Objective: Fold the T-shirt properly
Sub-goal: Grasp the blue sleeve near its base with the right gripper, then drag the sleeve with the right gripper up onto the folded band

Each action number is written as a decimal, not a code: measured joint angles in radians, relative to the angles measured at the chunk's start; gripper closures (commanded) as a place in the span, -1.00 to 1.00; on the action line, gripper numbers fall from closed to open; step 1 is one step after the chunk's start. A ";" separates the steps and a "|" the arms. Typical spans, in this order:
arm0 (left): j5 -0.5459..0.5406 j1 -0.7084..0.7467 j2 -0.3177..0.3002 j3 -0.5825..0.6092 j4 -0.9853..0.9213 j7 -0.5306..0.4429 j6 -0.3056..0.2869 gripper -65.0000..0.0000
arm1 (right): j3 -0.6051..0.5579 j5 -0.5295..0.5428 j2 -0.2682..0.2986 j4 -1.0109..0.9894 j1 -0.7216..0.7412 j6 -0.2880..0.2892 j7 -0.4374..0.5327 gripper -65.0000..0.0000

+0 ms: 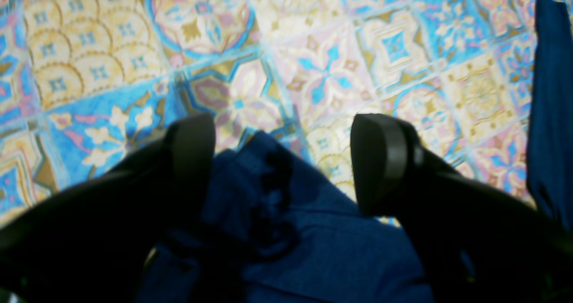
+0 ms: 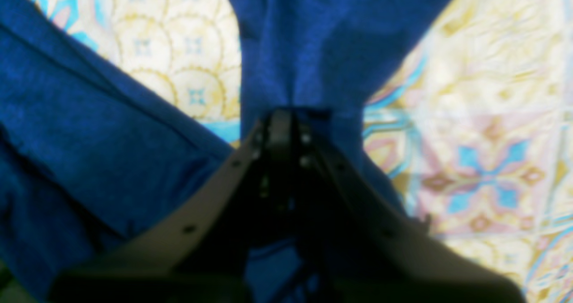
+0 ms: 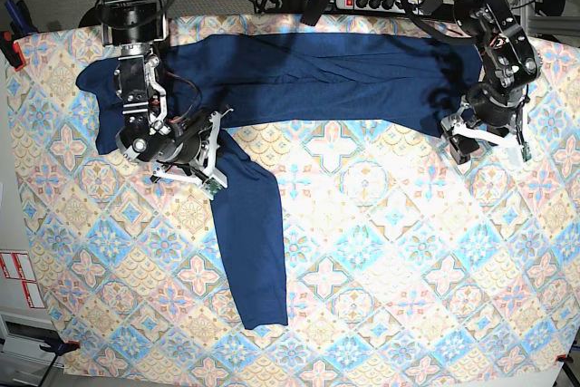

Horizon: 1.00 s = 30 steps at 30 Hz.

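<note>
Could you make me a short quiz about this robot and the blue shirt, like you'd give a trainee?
1. True or false: the right gripper is shut on the T-shirt.
2. How do the left gripper's jaws stand? A) wide open over the cloth B) clamped on a sleeve C) out of sight
3. Fill in: in the base view, one sleeve lies stretched toward the ____ edge of the tablecloth.

Key: 1 true; 2 A; 3 near (bottom).
</note>
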 measured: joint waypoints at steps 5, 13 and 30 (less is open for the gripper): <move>-0.001 0.002 -0.002 0.000 -0.008 -0.001 0.000 -0.41 | 0.000 0.001 -0.005 -0.068 0.076 0.006 -0.001 0.93; -0.001 -0.001 0.000 0.000 -0.008 -0.004 -0.001 -0.41 | 0.002 0.003 -0.003 -0.247 0.209 0.001 0.000 0.49; -0.002 -0.001 0.000 0.000 -0.008 -0.004 -0.002 -0.41 | 0.002 0.002 0.000 -0.503 0.323 0.000 0.066 -0.01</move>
